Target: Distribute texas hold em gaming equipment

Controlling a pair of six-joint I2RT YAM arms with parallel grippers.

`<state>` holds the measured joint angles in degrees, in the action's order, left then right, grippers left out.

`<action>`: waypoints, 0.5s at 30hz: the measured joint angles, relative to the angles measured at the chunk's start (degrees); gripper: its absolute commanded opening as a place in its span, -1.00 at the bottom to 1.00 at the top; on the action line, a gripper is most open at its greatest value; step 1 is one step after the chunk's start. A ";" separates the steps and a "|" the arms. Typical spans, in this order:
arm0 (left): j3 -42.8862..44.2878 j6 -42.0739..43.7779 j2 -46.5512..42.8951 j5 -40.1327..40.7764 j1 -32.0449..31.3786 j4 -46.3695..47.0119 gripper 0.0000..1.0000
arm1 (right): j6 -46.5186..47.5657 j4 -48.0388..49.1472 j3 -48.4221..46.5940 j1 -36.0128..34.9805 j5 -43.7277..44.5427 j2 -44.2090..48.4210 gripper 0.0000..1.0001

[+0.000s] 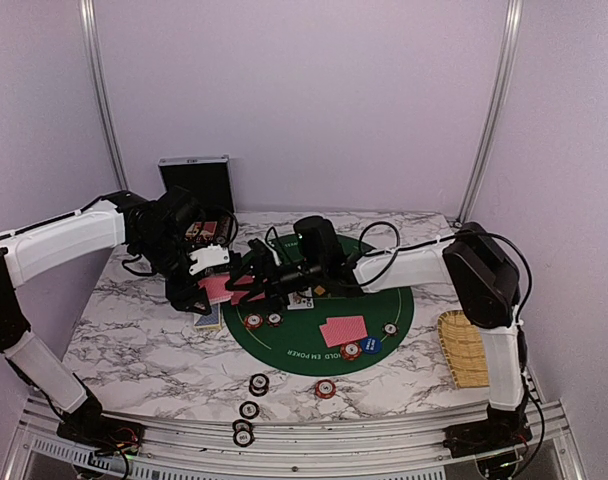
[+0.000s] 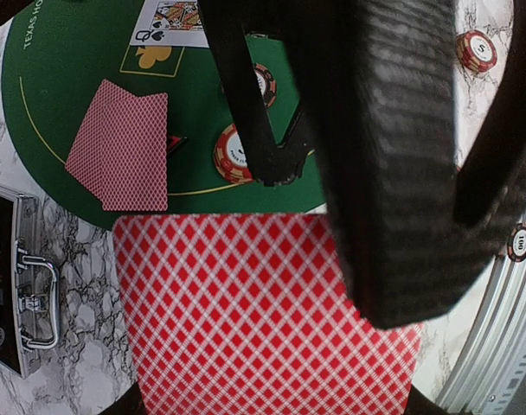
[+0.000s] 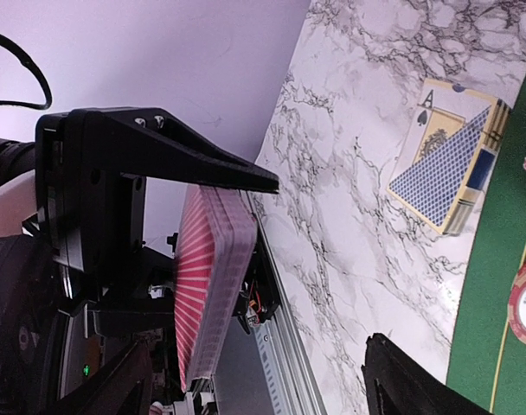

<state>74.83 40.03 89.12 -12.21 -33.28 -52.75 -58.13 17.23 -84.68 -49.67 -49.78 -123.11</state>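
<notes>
Red lattice-backed deck, seemingly thick, sits pinched in left claw; right claw gapes.

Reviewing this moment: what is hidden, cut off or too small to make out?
Top view: the right gripper covers part of the red-backed card deck; contact unclear.
Left wrist: the queen playing card is cut by the top edge, the black metal-edged case by the left edge.
Top view: values on the striped poker chips near the front edge are too small.
</notes>
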 measured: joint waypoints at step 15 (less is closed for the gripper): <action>0.24 -0.31 0.00 -0.44 -0.09 0.17 -1.00 | -4.90 4.39 -6.43 -1.25 -1.44 -6.36 0.62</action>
<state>75.07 39.72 89.12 -12.64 -33.36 -52.58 -63.02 21.63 -91.11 -50.92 -51.22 -129.47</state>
